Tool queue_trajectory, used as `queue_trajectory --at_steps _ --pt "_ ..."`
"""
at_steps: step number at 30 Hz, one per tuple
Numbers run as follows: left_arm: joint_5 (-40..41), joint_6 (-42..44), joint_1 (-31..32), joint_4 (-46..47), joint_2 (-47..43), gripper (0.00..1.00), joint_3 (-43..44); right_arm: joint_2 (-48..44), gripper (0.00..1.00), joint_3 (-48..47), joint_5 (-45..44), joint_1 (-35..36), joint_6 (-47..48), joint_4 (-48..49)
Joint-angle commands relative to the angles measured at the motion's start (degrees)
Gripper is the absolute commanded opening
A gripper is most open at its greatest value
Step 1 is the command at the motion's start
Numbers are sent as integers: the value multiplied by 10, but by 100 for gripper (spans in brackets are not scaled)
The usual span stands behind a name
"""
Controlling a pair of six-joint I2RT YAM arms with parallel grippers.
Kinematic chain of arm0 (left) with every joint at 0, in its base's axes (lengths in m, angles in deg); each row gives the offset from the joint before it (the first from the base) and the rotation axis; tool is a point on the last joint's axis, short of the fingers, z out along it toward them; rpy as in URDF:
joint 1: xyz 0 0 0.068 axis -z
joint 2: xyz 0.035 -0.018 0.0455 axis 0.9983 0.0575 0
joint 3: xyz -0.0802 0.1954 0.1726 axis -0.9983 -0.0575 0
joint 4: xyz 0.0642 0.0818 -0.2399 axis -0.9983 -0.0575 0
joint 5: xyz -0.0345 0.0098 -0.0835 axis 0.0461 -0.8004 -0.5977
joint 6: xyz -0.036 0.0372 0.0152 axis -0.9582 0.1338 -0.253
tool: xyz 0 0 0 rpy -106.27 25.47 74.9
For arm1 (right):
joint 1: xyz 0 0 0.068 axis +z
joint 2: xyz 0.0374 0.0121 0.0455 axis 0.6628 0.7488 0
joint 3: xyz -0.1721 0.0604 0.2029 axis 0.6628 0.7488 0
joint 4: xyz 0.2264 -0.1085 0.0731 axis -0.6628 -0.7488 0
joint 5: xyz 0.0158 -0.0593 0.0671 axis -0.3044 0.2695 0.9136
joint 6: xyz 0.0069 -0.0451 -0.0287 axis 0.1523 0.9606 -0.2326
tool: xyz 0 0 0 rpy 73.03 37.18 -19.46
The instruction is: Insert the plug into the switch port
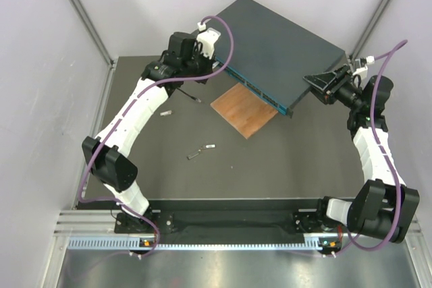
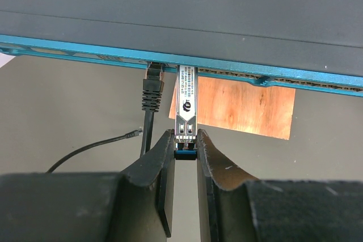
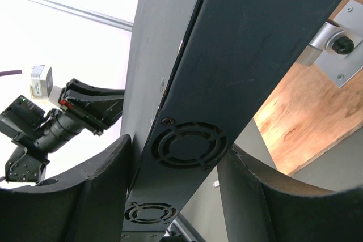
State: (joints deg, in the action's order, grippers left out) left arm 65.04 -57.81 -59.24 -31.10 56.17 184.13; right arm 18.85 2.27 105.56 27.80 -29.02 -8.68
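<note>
The dark blue-grey switch (image 1: 283,42) lies tilted at the back, its teal port face (image 2: 238,67) towards my left arm. A thin black cable (image 2: 85,150) has one black-booted end seated in a port (image 2: 153,75). Its other end, a small pale plug (image 2: 134,134), lies loose on the table. My left gripper (image 2: 185,138) is shut on the blue-tipped tail of a silver module (image 2: 186,100) whose front meets the teal face, next to the cable. My right gripper (image 3: 178,145) clamps the switch's vented side wall (image 3: 187,143) and also shows in the top view (image 1: 317,85).
A brown wooden board (image 1: 244,109) lies under the switch's front corner. Small loose grey pieces lie on the dark table, one (image 1: 167,112) near the left arm and two (image 1: 201,151) in the middle. Grey walls and metal posts enclose the table.
</note>
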Motion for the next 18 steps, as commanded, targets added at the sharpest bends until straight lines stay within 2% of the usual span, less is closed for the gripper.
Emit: queue_trajectory --at_steps 1,18 --pt "8 1 -3 41 -8 0 23 4 0 -17 0 9 39 39" --pt "14 21 -5 40 -10 0 32 6 0 -24 -1 10 44 28"
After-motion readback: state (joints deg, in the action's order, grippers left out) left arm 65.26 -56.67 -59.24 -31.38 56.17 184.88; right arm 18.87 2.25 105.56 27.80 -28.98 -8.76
